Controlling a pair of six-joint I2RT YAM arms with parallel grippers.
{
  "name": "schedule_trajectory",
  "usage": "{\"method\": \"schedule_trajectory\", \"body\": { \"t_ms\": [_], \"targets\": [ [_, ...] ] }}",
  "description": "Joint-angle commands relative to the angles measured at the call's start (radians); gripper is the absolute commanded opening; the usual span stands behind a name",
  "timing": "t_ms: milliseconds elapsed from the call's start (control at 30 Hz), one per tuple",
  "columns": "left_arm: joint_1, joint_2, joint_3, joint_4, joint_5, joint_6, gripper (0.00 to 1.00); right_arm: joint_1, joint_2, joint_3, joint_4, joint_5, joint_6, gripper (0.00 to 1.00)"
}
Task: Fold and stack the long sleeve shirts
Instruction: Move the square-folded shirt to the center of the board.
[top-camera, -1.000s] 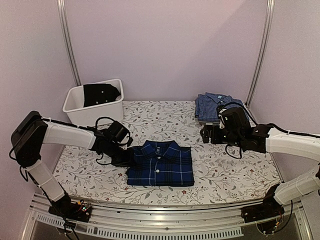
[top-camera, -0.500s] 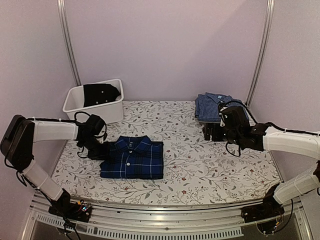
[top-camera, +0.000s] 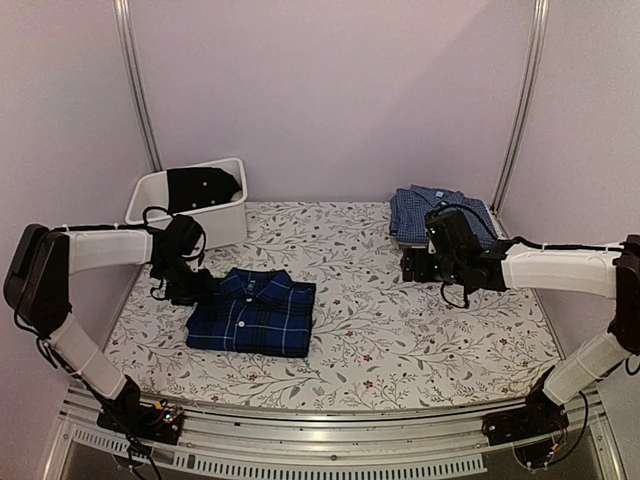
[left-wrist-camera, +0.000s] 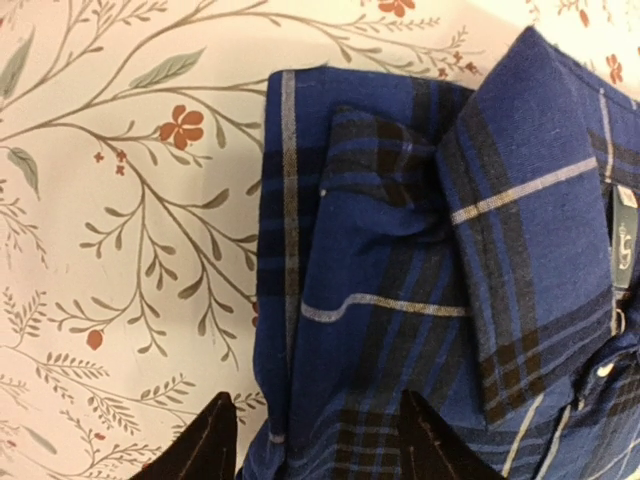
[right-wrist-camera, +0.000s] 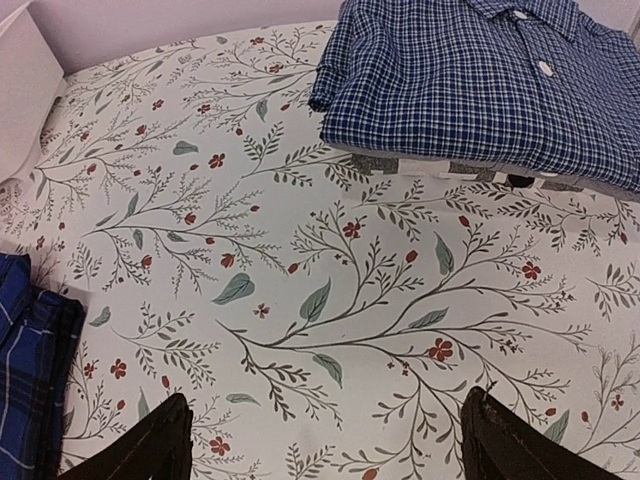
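The dark plaid shirt (top-camera: 255, 312) lies folded into a neat rectangle on the left-centre of the flowered table (top-camera: 400, 330), with its collar toward the back wall. The left claw (left-wrist-camera: 320, 445) sits at the shirt's left edge near the collar. Its two fingers (left-wrist-camera: 205, 445) stand apart, straddling the folded shoulder edge without pinching it, though whether the tips brush the cloth is hard to tell from the wrist view. The lighter checked shirt (top-camera: 435, 212) rests folded at the far right corner of the table, well apart from the plaid one. The right claw (right-wrist-camera: 335, 440) hovers above bare tablecloth just in front of that shirt, its fingers spread wide with nothing between them. A white bin (top-camera: 195, 225) stands at the far left corner, holding a dark garment (top-camera: 203, 186).
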Motion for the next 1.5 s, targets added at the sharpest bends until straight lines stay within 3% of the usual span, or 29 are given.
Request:
{"method": "schedule_trajectory", "body": {
  "t_ms": [0,167,500,1067,1467],
  "targets": [
    [0.008,-0.062,0.022,-0.024,-0.01,0.008,0.61,-0.01,0.082,0.077,-0.018,0.03,0.005,0.91],
    [-0.005,-0.181,0.053,-0.037,0.04,-0.005,0.75,-0.023,0.191,0.177,-0.036,0.055,-0.011,0.85],
    [-0.072,-0.345,0.083,0.054,0.225,-0.006,0.85,-0.091,0.453,0.416,-0.088,0.063,-0.018,0.72],
    [-0.09,-0.398,0.098,0.119,0.33,0.014,0.86,-0.192,0.819,0.794,-0.233,-0.032,-0.006,0.55],
    [-0.089,-0.38,0.096,0.125,0.342,0.03,0.86,-0.197,0.908,0.861,-0.274,0.13,0.065,0.52]
  ]
}}
